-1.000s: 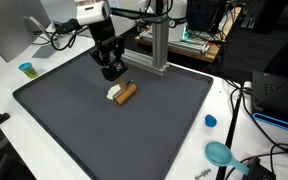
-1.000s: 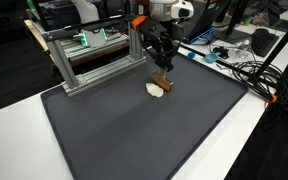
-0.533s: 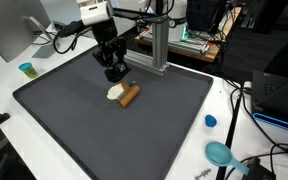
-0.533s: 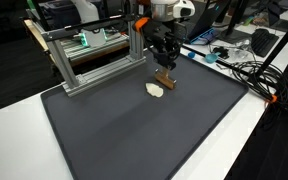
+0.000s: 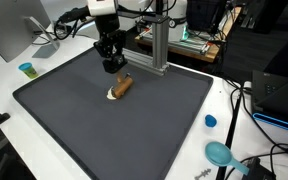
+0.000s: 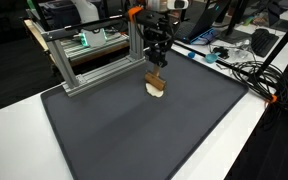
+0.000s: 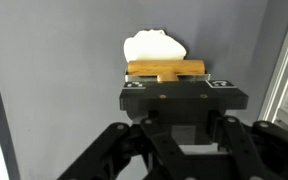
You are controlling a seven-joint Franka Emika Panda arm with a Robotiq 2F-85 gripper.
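Observation:
My gripper (image 5: 112, 68) hangs over the back part of a dark grey mat (image 5: 124, 135), also in the other exterior view (image 6: 156, 62). It looks shut on a brown wooden roller (image 5: 123, 85), which tilts just above the mat (image 6: 156, 78). A small white lumpy piece (image 5: 113, 96) lies on the mat right under and beside the roller (image 6: 157, 91). In the wrist view the roller (image 7: 167, 69) sits across the gripper's tip (image 7: 167, 80), with the white piece (image 7: 152, 47) beyond it. The fingertips themselves are hidden by the gripper body.
An aluminium frame (image 5: 159, 45) stands at the mat's back edge, close to the gripper (image 6: 94, 60). A small blue cup (image 5: 26, 69), a blue cap (image 5: 210, 121) and a teal object (image 5: 219, 153) lie on the white table. Cables (image 6: 246, 72) run along one side.
The gripper has risen a little and the brown roller has come up off the mat with it, now tilted. The white piece stays on the mat.

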